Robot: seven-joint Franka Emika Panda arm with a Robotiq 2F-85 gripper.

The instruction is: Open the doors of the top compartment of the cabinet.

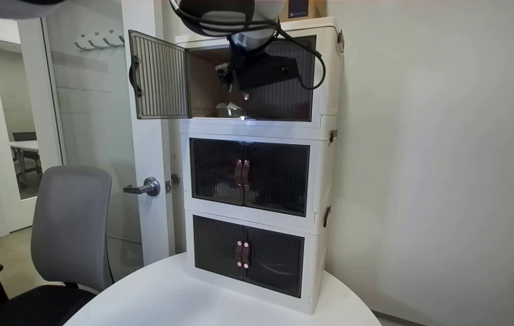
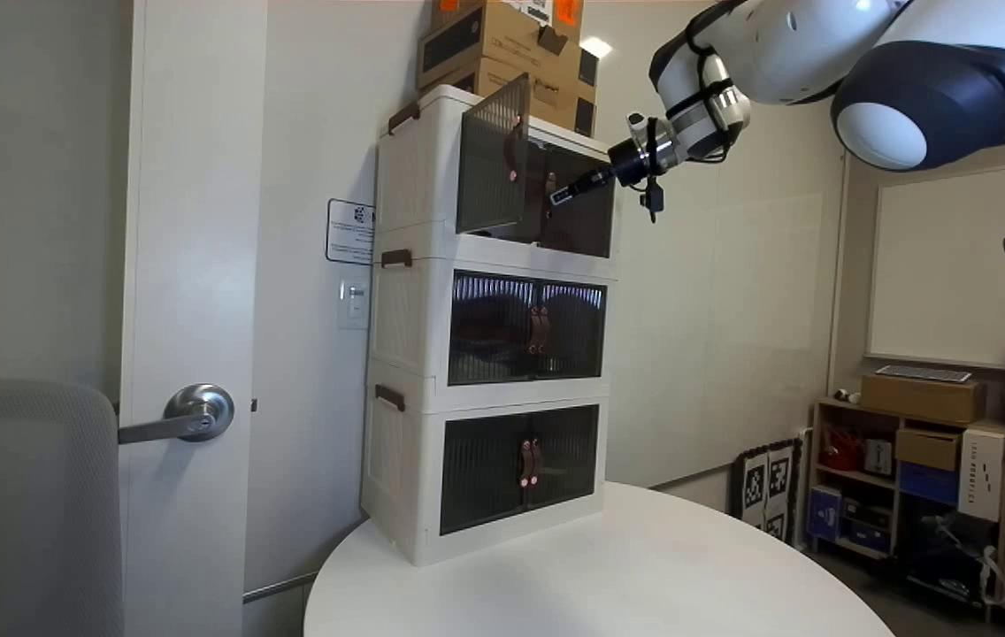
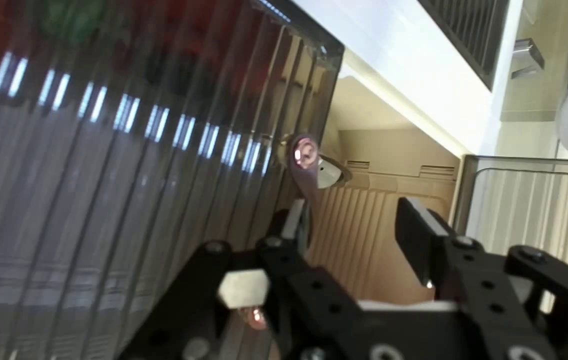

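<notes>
Apparently empty, the gripper (image 3: 354, 215) stood at the lower centre of the wrist view, its jaws parted; the finger (image 3: 291, 220) nearer the left edge touched or nearly touched a brownish strap handle (image 3: 307, 182), whether hooked behind it or only beside it being unclear. The strap belonged to the ribbed, smoky door (image 3: 129, 210) filling the left of that frame, seemingly closed. In an exterior view, its twin door (image 1: 162, 79) hung open at upper left, baring the top compartment (image 1: 202, 90) of the white cabinet (image 1: 257, 131). The closed door would likely swing lightly: thin, stiff, slick to pinch, perhaps crackable. The softer-looking strap seemed the better hold, midway between its coppery rivets (image 3: 306, 152).
</notes>
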